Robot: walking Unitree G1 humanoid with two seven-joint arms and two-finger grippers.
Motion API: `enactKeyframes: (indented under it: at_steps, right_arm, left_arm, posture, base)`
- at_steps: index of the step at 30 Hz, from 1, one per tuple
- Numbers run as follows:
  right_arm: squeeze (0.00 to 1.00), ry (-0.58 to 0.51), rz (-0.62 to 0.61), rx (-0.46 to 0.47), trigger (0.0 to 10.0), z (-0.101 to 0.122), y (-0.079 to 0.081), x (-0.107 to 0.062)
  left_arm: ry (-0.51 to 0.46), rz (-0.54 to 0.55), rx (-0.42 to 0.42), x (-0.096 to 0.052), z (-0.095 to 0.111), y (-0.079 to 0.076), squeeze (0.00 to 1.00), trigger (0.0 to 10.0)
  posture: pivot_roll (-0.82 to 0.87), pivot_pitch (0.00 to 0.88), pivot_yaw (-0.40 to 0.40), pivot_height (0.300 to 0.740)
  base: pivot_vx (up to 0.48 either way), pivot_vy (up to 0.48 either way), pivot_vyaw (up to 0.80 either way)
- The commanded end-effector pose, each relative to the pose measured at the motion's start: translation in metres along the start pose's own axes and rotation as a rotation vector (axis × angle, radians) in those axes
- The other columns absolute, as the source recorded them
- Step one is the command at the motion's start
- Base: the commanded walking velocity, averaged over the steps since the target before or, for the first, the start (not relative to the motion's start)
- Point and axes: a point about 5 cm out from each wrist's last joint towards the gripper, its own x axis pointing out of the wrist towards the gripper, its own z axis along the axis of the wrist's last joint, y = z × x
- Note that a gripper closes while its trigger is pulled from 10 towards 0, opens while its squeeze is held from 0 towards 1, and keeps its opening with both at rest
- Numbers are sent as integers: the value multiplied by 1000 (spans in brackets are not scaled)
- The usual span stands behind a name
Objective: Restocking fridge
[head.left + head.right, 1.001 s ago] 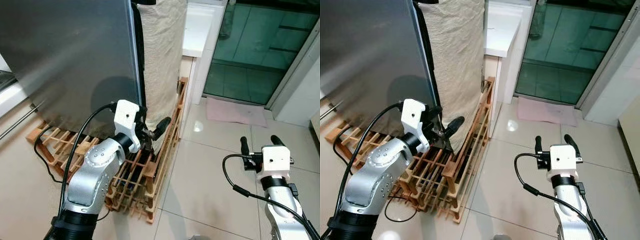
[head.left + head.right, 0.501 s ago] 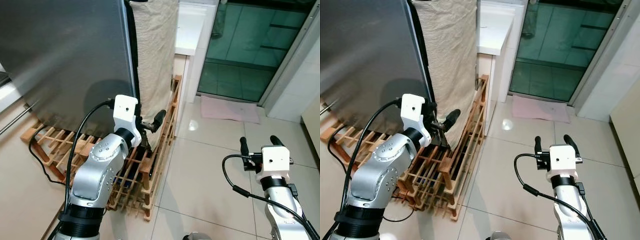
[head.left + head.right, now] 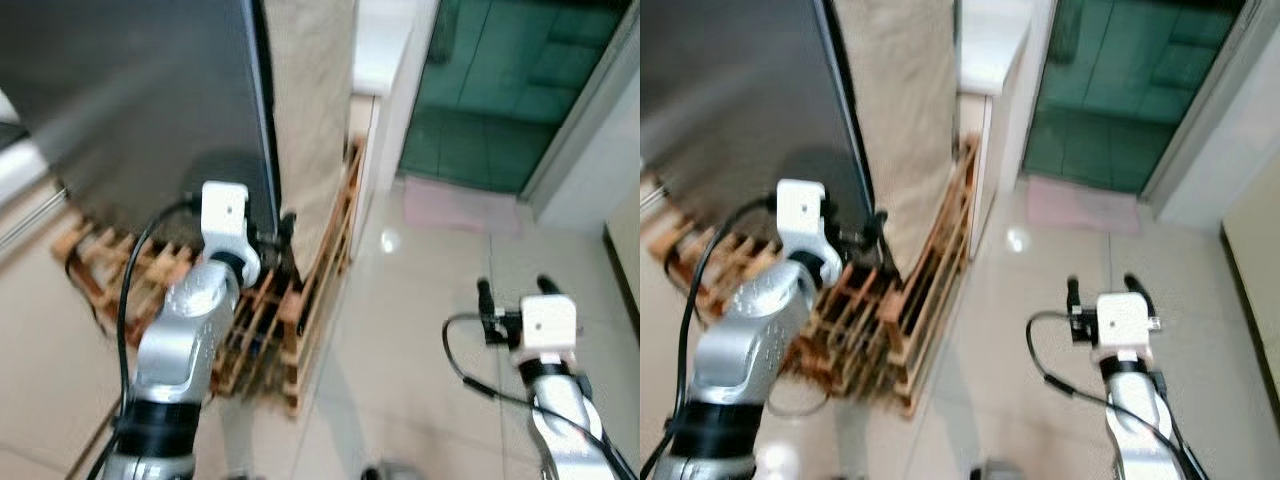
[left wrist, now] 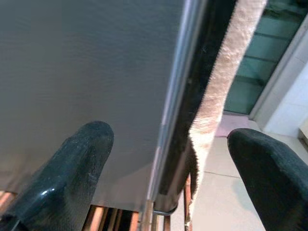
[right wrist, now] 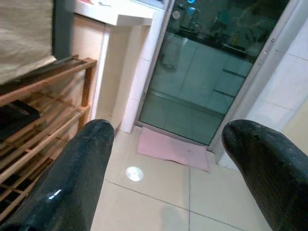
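The grey fridge door (image 3: 140, 90) stands at the left, with a beige cloth (image 3: 310, 110) hanging over the fridge's side just right of it. My left gripper (image 3: 278, 232) is open at the door's lower right edge. In the left wrist view its fingers (image 4: 79, 161) straddle the door edge (image 4: 175, 96) and the dark gap beside the cloth (image 4: 216, 82), holding nothing. My right gripper (image 3: 513, 293) hangs open over the tiled floor at the right, empty; its wrist view looks between its fingers (image 5: 82, 163) at the floor.
A wooden slatted rack (image 3: 300, 320) lies under and beside the fridge, with a black cable across it. A white counter (image 3: 385, 40), a green glass sliding door (image 3: 500, 90) and a pink mat (image 3: 465, 205) are beyond. Open tile floor (image 3: 400, 350) lies between the arms.
The head view has shifted and blurred. My left gripper has gone in to the fridge door's edge. The right arm has stayed put.
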Motion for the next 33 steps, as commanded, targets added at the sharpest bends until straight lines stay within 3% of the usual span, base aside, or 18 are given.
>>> enactKeyframes:
  at_steps: [1,9,15,23,33]
  right_arm:
    - [0,-25,7,16,10000,6,1,5]
    - [0,-44,16,20,10000,10,2,9]
    - [0,-51,27,23,10000,12,5,12]
    - [0,-55,44,5,10000,14,4,13]
    - [0,-56,43,18,10000,16,6,14]
  left_arm:
    - [-31,-32,-1,-1,7,-6,0,10000]
    - [-176,-184,49,-17,18,-24,0,10000]
    - [-212,-112,43,-17,20,-16,0,10000]
    - [-182,-8,12,-14,12,-4,0,10000]
    - [-185,24,1,-15,12,-3,0,10000]
  posture:
    - [-108,0,-20,726]
    - [-100,0,-20,726]
    - [-94,0,-29,726]
    - [-90,0,-34,726]
    - [-92,0,-35,726]
  base:
    - [0,0,0]
    - [0,0,0]
    - [0,-320,0]
    - [0,-247,0]
    - [0,0,678]
